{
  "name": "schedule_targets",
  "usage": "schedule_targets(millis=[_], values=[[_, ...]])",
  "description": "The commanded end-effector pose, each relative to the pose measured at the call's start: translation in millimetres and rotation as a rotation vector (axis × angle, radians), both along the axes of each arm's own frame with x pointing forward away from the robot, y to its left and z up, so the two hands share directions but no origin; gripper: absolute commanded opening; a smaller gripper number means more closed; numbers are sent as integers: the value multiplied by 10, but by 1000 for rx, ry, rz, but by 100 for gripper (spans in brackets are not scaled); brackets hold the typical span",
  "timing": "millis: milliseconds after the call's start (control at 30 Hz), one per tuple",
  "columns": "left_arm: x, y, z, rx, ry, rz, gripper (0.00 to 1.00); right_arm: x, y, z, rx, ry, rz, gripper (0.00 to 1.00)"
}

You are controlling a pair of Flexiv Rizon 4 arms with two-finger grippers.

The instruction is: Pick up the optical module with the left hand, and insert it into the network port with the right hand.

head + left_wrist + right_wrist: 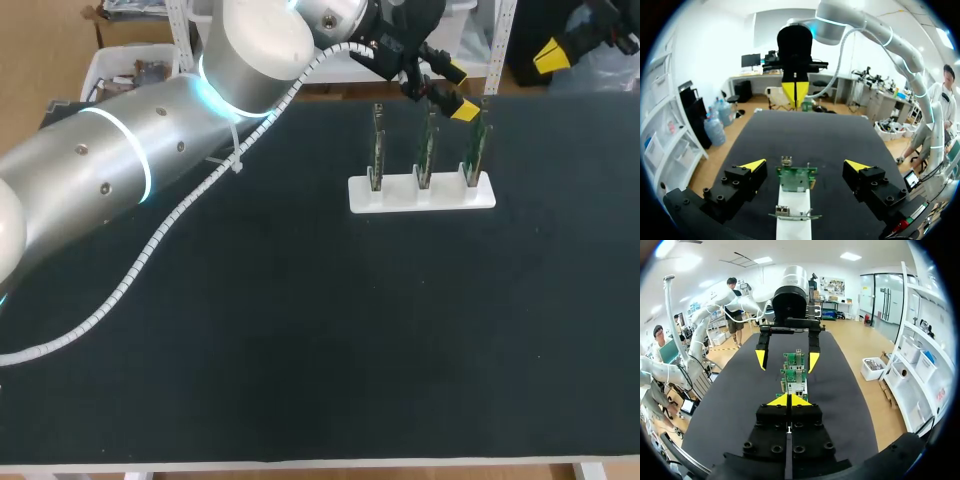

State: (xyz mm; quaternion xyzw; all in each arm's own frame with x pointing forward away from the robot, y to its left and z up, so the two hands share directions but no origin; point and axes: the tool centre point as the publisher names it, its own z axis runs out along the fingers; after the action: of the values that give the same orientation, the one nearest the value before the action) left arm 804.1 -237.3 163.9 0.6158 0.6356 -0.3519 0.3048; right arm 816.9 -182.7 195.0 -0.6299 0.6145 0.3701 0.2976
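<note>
Left gripper (805, 165) was wide open and held nothing. Its yellow tips hovered well above the end green card (796, 178) in the white rack (420, 197), not touching it.

That card, upright in its slot on the black table (300, 330), was my best guess for the optical module. The views were too coarse to tell a module from a bare port board. Two more cards stood in the same rack.

Right gripper (788, 400) had its tips pressed together and nothing between them. It hung off the far end of the rack, facing the left one.

Handling, as a judgement:
- The card is light, stiff and thin, and probably fragile at the solder joints and edge connector.
- The small metal cage (786, 161) on its top edge looked like the sturdiest part.
- Grip across the flat faces just under the cage and pull straight up out of the slot. The bare board is likely slick, so squeeze squarely.

No brand, label or print could be read in any view.
</note>
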Motion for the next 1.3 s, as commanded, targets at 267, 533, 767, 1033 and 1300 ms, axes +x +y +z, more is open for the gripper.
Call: schedule_targets(millis=[267,533,767,1033,1300], values=[[5,78,91,1,-26,11,100,79,-2,13,9,22,48,0],[-34,281,141,11,-22,44,100,63,13,63,6,13,55,0],[-69,571,355,26,-81,110,100,66,12,148,-3,-4,57,0],[-88,769,479,46,-115,153,100,68,22,240,-14,-23,70,0],[-92,923,538,58,-140,213,100,70,-1,283,-19,-34,69,0]])
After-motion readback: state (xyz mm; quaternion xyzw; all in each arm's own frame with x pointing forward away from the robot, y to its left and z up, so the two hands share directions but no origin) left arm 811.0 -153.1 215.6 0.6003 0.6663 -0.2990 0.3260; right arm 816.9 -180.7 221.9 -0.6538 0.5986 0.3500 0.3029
